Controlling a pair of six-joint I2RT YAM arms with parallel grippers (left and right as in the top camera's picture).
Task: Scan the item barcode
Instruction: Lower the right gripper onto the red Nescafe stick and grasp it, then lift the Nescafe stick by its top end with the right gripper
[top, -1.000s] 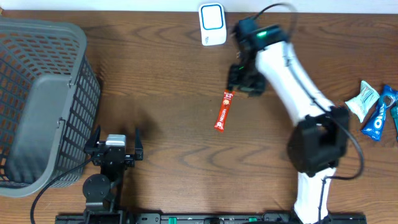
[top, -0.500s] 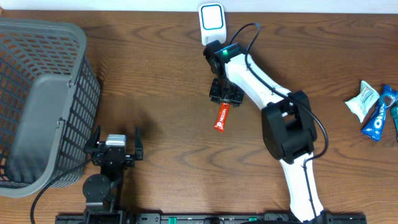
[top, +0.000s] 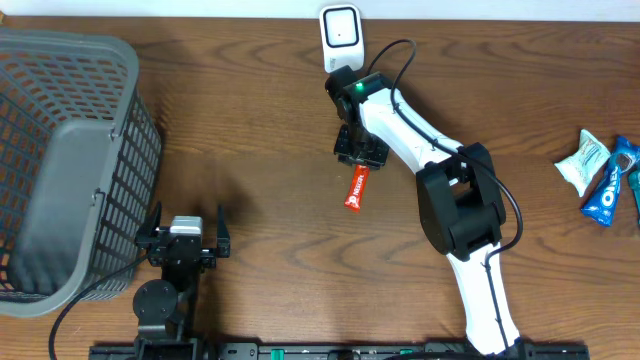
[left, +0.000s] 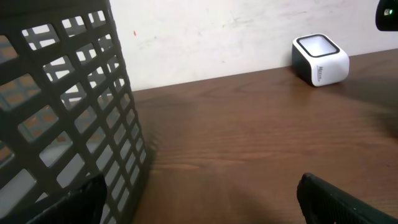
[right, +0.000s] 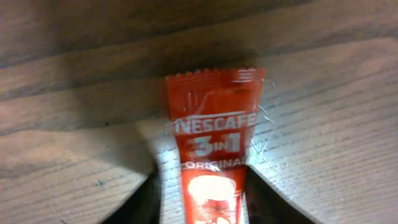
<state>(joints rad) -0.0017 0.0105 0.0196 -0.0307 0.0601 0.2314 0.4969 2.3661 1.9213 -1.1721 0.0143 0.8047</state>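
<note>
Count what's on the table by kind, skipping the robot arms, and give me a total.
Grey basket: 1
Barcode scanner: 1
Coffee sachet: 1
Snack packets: 2, a pale packet and a blue Oreo packet
Total: 5, possibly one more cut off at the edge

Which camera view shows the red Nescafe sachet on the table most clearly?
The right wrist view: the Nescafe 3 in 1 sachet fills the picture and its label is readable. The overhead view shows it small, its upper end under the right gripper. The left wrist view does not show it.
</note>
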